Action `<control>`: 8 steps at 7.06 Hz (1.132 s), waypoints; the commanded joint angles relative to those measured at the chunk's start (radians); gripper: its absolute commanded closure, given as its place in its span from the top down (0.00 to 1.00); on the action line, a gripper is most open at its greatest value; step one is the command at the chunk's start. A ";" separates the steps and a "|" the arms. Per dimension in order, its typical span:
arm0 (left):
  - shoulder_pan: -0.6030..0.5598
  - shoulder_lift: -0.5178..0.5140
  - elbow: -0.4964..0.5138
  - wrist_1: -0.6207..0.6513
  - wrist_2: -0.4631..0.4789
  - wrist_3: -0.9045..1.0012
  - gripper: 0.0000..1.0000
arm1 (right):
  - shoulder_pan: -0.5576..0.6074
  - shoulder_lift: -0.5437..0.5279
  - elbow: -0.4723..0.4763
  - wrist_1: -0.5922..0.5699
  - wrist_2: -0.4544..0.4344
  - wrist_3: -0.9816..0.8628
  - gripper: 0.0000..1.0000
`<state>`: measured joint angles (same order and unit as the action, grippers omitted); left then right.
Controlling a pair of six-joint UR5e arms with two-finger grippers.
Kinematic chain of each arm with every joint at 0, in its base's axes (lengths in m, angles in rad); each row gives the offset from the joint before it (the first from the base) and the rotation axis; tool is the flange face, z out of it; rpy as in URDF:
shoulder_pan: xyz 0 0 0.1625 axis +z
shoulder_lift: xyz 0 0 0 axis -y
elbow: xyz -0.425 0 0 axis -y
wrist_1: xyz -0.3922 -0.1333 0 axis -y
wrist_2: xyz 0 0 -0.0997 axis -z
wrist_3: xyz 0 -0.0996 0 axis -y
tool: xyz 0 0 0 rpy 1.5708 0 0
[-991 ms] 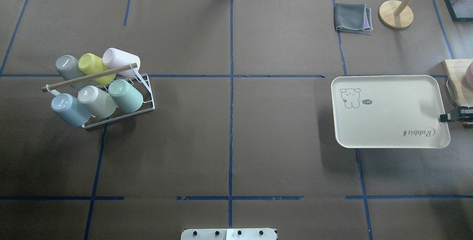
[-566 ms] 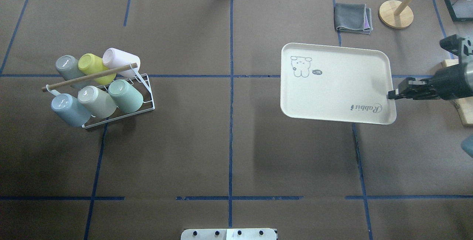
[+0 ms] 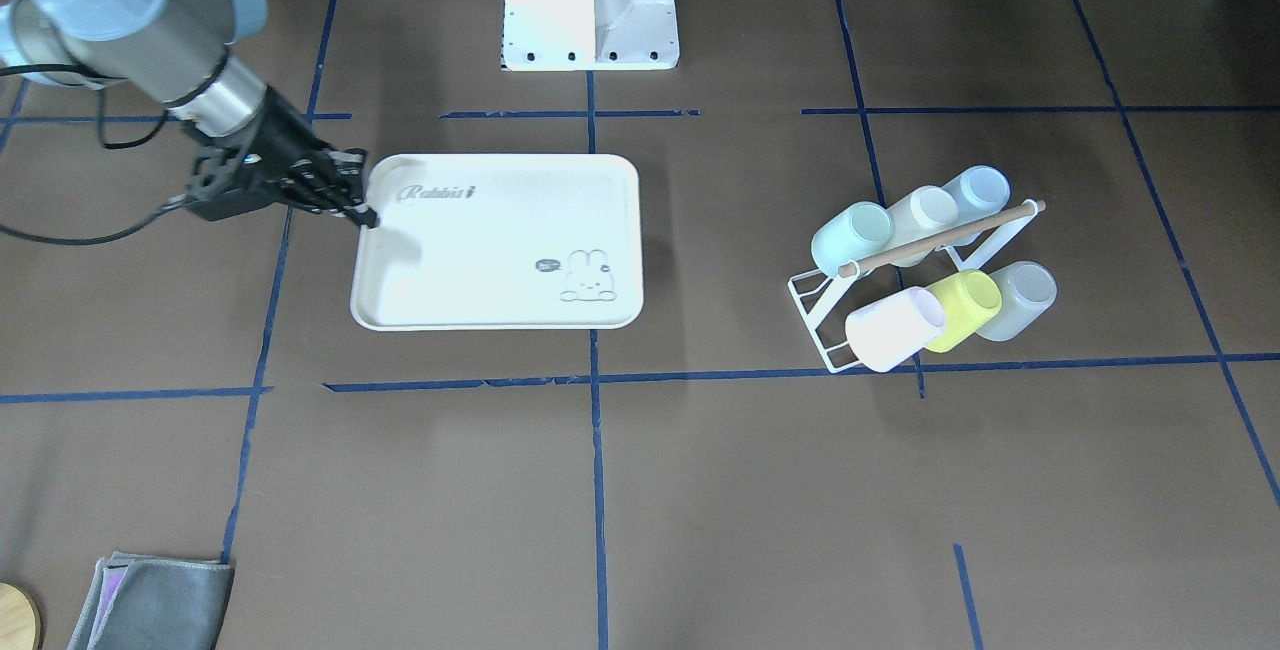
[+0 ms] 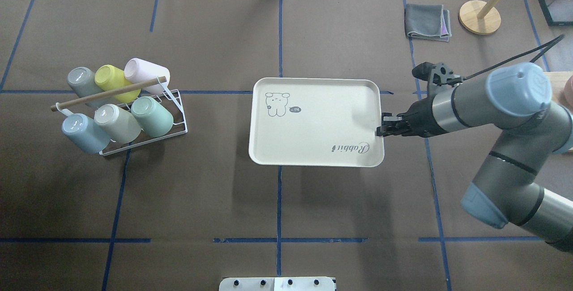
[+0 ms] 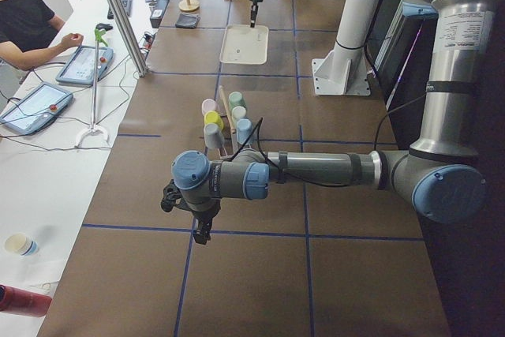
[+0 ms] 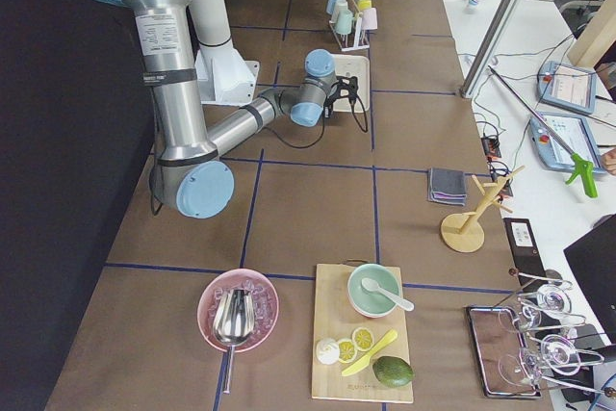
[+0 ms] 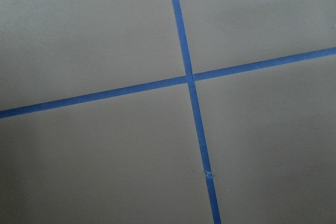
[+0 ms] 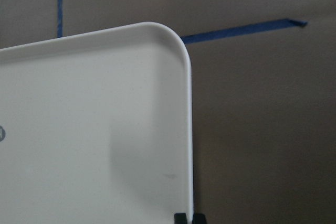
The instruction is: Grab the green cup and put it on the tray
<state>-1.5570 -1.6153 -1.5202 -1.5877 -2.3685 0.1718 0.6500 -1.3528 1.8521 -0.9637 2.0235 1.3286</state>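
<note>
The green cup (image 4: 154, 115) is a pale mint tumbler lying on a white wire rack (image 4: 180, 126) at the table's left, rightmost in the near row; it also shows in the front view (image 3: 850, 238). The cream tray (image 4: 313, 141) with the "Rabbit" script sits near the table's middle and shows in the front view (image 3: 480, 275). My right gripper (image 4: 380, 130) is shut on the tray's right rim; its fingertips (image 8: 181, 217) pinch the rim. I cannot tell whether the tray touches the table. My left gripper (image 5: 201, 230) hangs over bare table far from the rack; I cannot tell if it is open.
The rack also holds blue, beige, grey, yellow-green and pink cups under a wooden rod (image 4: 107, 94). A folded grey cloth (image 4: 427, 21) and a wooden stand (image 4: 480, 17) sit at the far right. The robot base (image 3: 590, 0) stands at the near edge.
My right arm has carried the tray leftward from the table's right edge to near the middle. The cups and rack have not moved.
</note>
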 commanded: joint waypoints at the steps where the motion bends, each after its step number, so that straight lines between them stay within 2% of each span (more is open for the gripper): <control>1: 0.002 0.000 0.000 0.000 0.000 0.000 1.00 | -0.174 0.092 -0.020 -0.082 -0.161 0.024 0.00; 2: 0.002 -0.001 0.002 0.000 0.000 0.000 1.00 | -0.205 0.101 -0.036 -0.090 -0.193 0.033 0.00; 5: 0.000 -0.001 0.000 0.000 0.000 0.000 1.00 | -0.236 0.104 -0.056 -0.090 -0.215 0.054 0.03; 7: 0.002 -0.003 -0.002 0.000 0.000 0.000 1.00 | -0.230 0.118 -0.051 -0.090 -0.215 0.053 1.00; 8: 0.002 -0.005 -0.012 0.002 0.002 0.000 1.00 | -0.221 0.118 -0.045 -0.090 -0.213 0.054 1.00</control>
<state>-1.5561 -1.6184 -1.5244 -1.5873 -2.3681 0.1718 0.4210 -1.2381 1.8012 -1.0538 1.8092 1.3817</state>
